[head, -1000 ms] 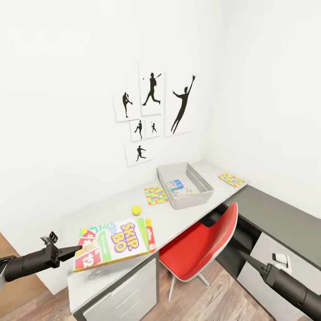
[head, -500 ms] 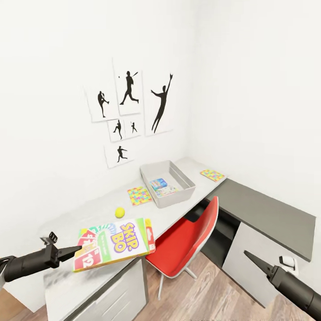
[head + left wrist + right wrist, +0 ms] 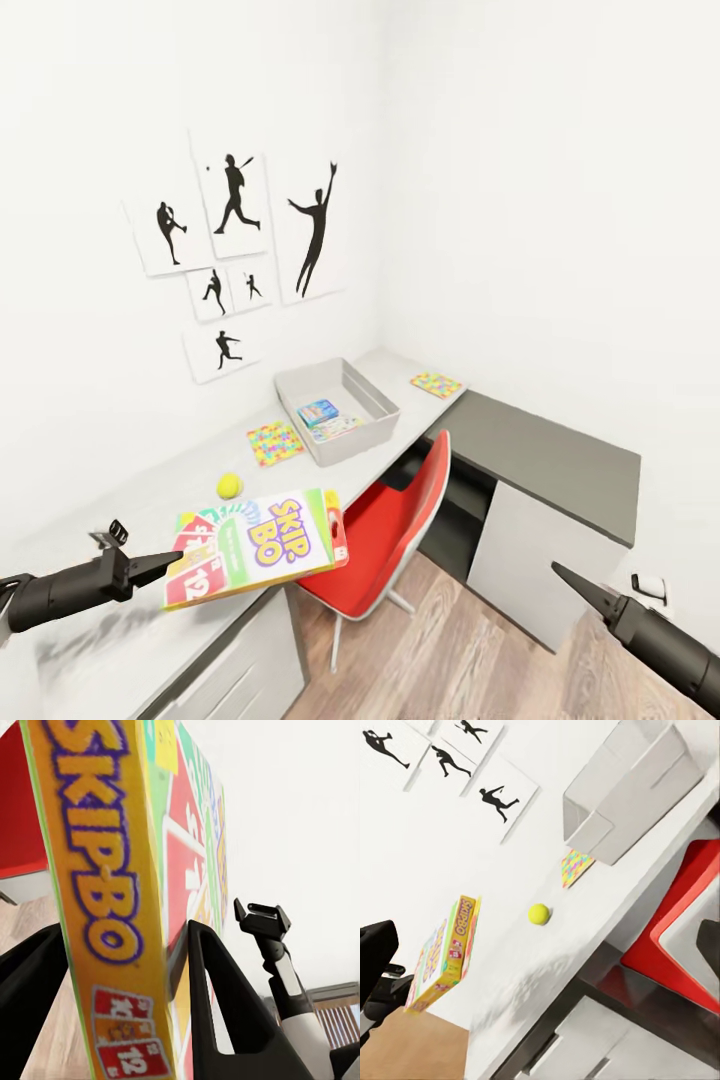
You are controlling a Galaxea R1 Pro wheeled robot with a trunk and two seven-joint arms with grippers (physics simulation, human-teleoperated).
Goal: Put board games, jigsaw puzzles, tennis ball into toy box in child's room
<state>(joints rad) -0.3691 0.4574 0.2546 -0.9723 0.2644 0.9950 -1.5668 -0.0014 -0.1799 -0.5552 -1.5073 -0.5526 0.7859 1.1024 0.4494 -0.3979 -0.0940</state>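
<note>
Left gripper [image 3: 170, 565] pinches the Skip-Bo board game [image 3: 262, 545] by one end, cantilevered level over the table [image 3: 130, 500] short of the toy box [image 3: 383, 405]; risk: box sags or slips free.

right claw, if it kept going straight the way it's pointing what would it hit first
Probably the tennis ball on the table, which sits near the centre of the right wrist view; depth is hard to judge. In the head view the right claw points up and left over the floor.

head cam high, wrists near table [image 3: 190, 470]
</note>
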